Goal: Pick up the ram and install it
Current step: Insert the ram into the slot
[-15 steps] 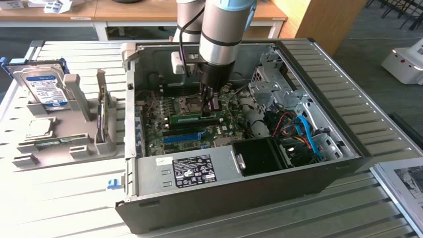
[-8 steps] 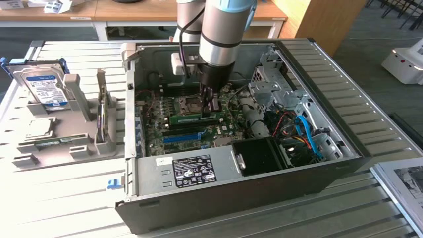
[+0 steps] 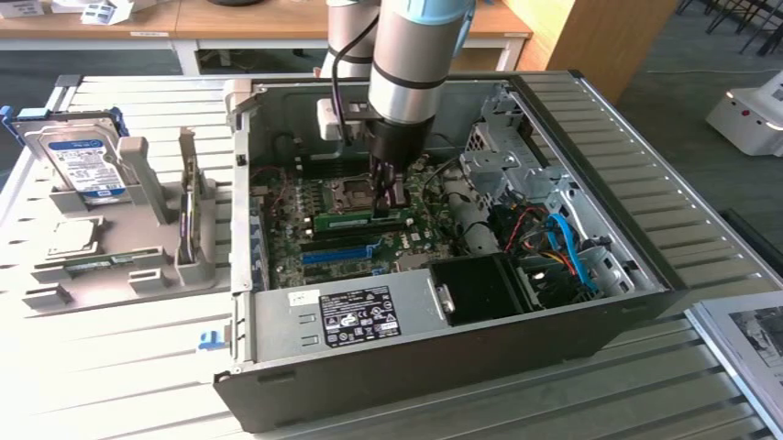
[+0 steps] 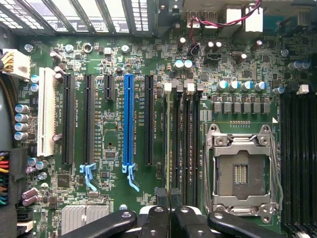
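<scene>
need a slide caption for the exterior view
Robot arm reaches into an open pc case, fingers low over the motherboard beside a green ram stick; a hard drive stands in a grey holder.

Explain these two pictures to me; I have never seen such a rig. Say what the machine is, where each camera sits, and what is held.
A grey robot arm reaches down into an open black computer case on a white slatted table. One picture comes from a camera standing off the arm; the other from a camera on its wrist, looking down on the green motherboard. The black gripper is shut, its tips at the ram, a narrow green stick on edge over the board; whether it pinches the stick I cannot tell. Beside the case, a grey stand holds a silver hard drive with a blue-and-white label.
</scene>
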Robot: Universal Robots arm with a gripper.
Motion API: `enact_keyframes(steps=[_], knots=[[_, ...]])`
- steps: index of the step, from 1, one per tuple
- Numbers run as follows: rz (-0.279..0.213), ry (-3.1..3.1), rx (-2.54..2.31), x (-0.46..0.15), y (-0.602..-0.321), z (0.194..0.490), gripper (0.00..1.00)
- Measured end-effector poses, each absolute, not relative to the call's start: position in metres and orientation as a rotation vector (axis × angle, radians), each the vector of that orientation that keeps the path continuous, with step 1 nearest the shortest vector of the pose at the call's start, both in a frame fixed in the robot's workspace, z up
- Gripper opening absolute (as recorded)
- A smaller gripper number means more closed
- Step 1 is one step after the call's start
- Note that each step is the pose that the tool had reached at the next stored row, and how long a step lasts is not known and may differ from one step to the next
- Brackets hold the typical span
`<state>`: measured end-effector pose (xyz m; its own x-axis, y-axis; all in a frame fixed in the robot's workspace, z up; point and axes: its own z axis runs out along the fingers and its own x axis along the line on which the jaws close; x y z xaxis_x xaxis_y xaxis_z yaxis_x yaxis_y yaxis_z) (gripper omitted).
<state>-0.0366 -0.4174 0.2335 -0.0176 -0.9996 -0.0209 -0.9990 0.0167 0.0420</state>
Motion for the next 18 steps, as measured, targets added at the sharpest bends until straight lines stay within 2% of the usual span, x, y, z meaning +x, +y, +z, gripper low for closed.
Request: enact_keyframes(steps=[18], knots=[[-0.07, -2.224, 2.197, -0.0365, -0.4162, 0.2332, 0.11]])
